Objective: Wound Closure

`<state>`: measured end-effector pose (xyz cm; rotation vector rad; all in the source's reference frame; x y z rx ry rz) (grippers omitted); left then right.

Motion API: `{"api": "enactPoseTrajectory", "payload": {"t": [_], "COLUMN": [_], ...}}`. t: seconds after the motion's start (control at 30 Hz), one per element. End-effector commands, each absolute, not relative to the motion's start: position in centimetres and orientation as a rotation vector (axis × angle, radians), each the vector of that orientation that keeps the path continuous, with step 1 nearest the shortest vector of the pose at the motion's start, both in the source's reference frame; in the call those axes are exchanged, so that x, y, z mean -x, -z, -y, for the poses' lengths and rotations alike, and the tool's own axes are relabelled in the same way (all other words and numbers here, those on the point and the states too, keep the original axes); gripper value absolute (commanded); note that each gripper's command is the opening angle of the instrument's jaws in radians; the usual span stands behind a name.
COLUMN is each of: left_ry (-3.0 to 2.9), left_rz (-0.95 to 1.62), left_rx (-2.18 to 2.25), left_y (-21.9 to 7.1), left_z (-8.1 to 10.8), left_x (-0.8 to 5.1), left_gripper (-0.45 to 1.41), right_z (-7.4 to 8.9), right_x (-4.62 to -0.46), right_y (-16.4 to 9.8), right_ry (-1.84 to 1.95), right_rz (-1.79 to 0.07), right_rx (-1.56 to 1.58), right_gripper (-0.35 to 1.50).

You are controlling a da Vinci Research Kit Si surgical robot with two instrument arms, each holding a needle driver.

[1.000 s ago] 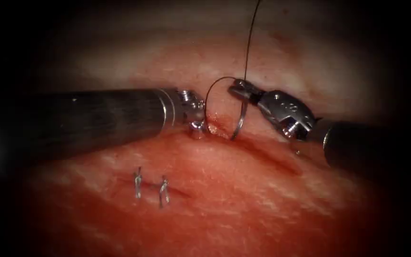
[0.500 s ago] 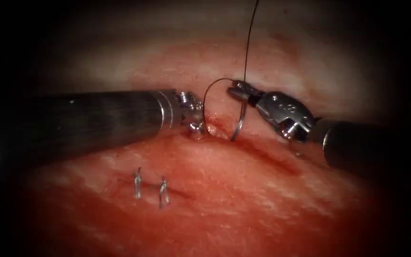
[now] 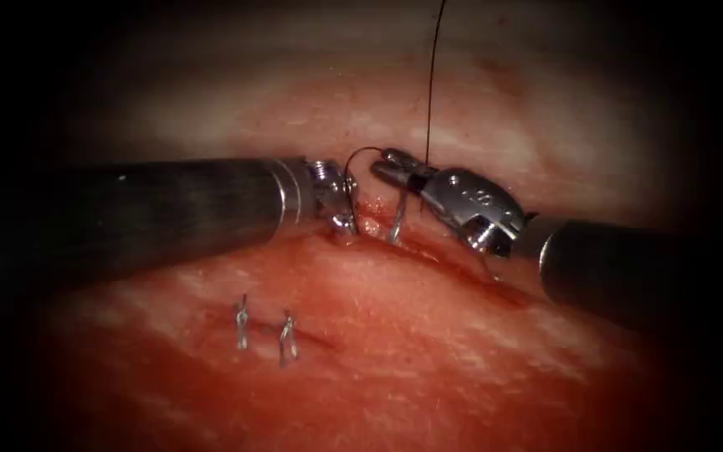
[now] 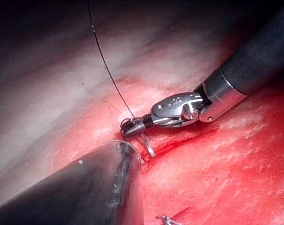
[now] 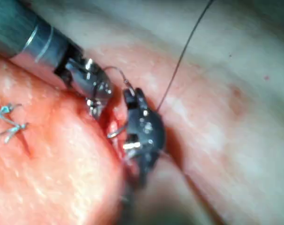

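The tissue spreads across the scene, pale on the far side, wet and red toward the near side, its edges fading into shadow. The cut runs across it, and both of my hands meet at its left end.

My left hand comes in from the left on a long dark shaft. Its tip presses into the tissue just left of the cut. The tip is hard to make out, and I cannot tell whether it is spread or pressed together.

My right hand reaches in from the right, pressed together on the needle near its thread end. The needle curves down from my right hand. One part dips into the tissue at the cut; its point is hidden from me.

The thread, dark and thin, rises from my right hand and runs out past the top edge.

Two finished stitches with short cut ends sit on the near tissue, well apart from both hands.
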<state>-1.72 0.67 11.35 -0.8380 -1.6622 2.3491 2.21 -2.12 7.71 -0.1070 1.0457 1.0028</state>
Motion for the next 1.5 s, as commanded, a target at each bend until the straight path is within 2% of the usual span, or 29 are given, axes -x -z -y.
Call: {"api": "enactPoseTrajectory", "payload": {"t": [0.03,0.13,0.27,0.33,0.93,1.07,1.5], "left_ry": [-2.349,-2.351,-2.348,-2.362,-2.355,-2.349,-2.297], "left_rz": [1.643,1.546,1.415,1.352,1.123,1.097,1.112], "left_rx": [0.844,0.857,0.858,0.826,0.668,0.695,0.834], "left_y": [-11.4,-11.35,-11.26,-11.23,-11.05,-10.94,-10.63], "left_z": [-0.68,-0.79,-0.95,-1.03,-1.03,-0.83,-0.25], "left_x": [1.78,1.76,1.69,1.64,1.23,1.32,1.9], "left_gripper": [-0.45,-0.42,0.02,0.04,0.0,-0.08,-0.16], "right_z": [2.1,2.08,2.08,2.09,2.06,2.04,1.99], "right_x": [-2.29,-2.3,-2.31,-2.31,-2.24,-2.22,-2.17], "right_y": [-7.74,-7.71,-7.68,-7.68,-7.69,-7.71,-7.73], "right_ry": [-1.01,-1.041,-1.091,-1.096,-1.127,-1.134,-1.158], "right_rz": [-1.051,-1.053,-1.058,-1.058,-1.035,-1.026,-0.99], "right_rx": [0.109,0.106,0.087,0.084,0.104,0.115,0.146], "right_gripper": [-0.35,-0.35,-0.35,-0.35,-0.35,-0.35,-0.35]}}
